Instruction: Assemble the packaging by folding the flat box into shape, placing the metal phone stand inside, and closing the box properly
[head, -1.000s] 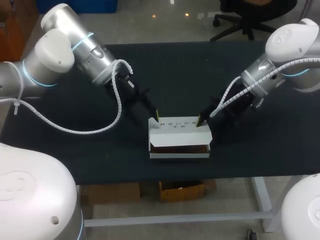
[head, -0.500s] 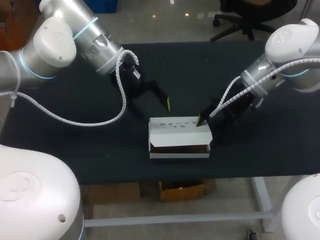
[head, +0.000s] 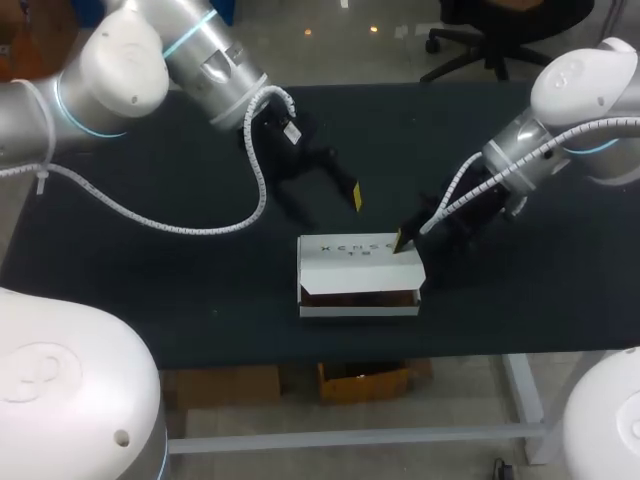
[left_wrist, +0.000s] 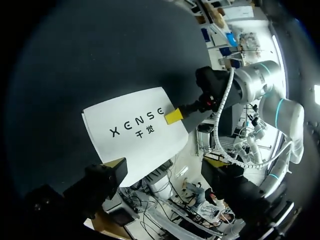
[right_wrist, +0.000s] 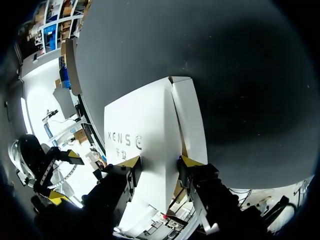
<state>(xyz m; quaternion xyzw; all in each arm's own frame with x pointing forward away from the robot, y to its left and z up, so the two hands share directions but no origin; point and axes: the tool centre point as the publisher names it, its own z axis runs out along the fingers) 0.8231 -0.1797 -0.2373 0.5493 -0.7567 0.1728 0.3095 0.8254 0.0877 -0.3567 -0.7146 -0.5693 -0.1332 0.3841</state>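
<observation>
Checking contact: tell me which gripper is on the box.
The right gripper, resting on the white box's right end; the left gripper hangs clear behind it.

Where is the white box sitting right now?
Head view: the white box lies on the black table near its front edge, about mid-width. The right pincer rests at its rear right corner.

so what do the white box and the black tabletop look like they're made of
The white box seems to be thin cardboard, matte white outside with brown showing inside its open front. The crisp folded edges and thin flap suggest this. The tabletop is matte black with no glare, perhaps a cloth or rubber mat, though no texture can be made out.
</observation>
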